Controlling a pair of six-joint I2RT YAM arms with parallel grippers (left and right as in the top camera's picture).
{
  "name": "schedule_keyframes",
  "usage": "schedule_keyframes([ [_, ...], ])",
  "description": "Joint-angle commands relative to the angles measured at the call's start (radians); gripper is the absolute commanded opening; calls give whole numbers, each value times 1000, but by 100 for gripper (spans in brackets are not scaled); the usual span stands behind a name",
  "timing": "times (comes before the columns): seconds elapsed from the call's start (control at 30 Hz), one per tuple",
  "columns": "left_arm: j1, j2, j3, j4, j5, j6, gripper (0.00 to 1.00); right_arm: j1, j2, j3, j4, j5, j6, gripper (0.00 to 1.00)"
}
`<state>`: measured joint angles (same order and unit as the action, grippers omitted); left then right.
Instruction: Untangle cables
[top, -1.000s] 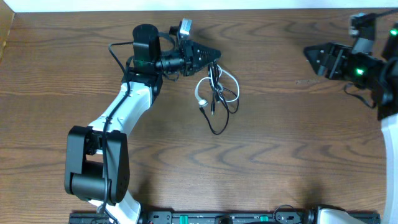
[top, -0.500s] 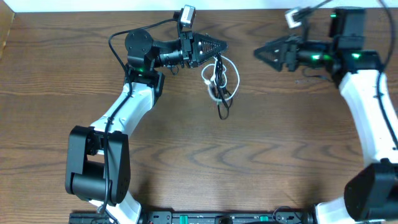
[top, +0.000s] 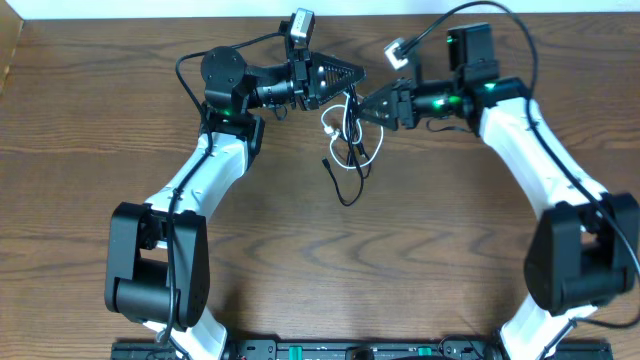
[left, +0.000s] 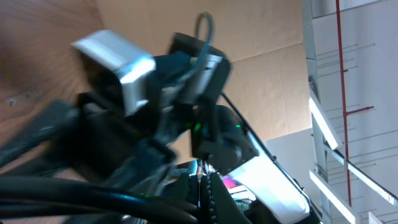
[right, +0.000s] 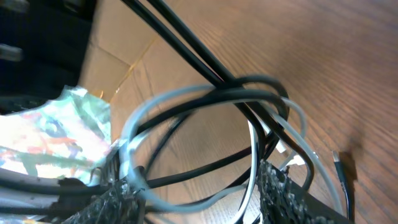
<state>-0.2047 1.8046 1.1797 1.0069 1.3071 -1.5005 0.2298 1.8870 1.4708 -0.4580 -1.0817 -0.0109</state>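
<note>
The cables hang as one tangled bundle from my left gripper (top: 352, 76), which is shut on the top of it. The white cable (top: 380, 140) forms a loop, and the black cable (top: 347, 192) hangs down above the table. My right gripper (top: 366, 110) has its tip in the bundle from the right. In the right wrist view its fingers (right: 286, 193) stand apart, with loops of the white cable (right: 180, 93) and the black cable (right: 186, 43) crossing the gap between them. In the left wrist view the left gripper (left: 203, 196) shows closed jaws and faces the blurred right arm.
The brown wooden table (top: 450, 260) runs under both arms. Both arm bases stand at the front edge. A white wall strip (top: 150, 10) lines the back edge. The thick black wires (top: 520, 50) of the right arm arch above it.
My right arm has swung in from the far right to the bundle, and its jaws have narrowed somewhat. The left gripper has lifted the bundle slightly toward the back; the cables swing.
</note>
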Motion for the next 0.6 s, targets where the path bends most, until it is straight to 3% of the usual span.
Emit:
schedule_keyframes([
  [0.0,0,-6,11,10,10,-22,7,31,27,8,32,-32,-55,53],
  [0.1,0,-7,11,-15,10,-24,8,55,32,8,77,-24,-58,47],
  [0.23,1,-7,11,-26,10,-24,7,64,31,8,129,93,72,1],
  [0.33,10,-6,11,-26,10,-24,8,32,22,8,95,288,224,1],
  [0.57,44,-6,11,-26,17,-18,7,-80,-64,9,-180,849,384,1],
])
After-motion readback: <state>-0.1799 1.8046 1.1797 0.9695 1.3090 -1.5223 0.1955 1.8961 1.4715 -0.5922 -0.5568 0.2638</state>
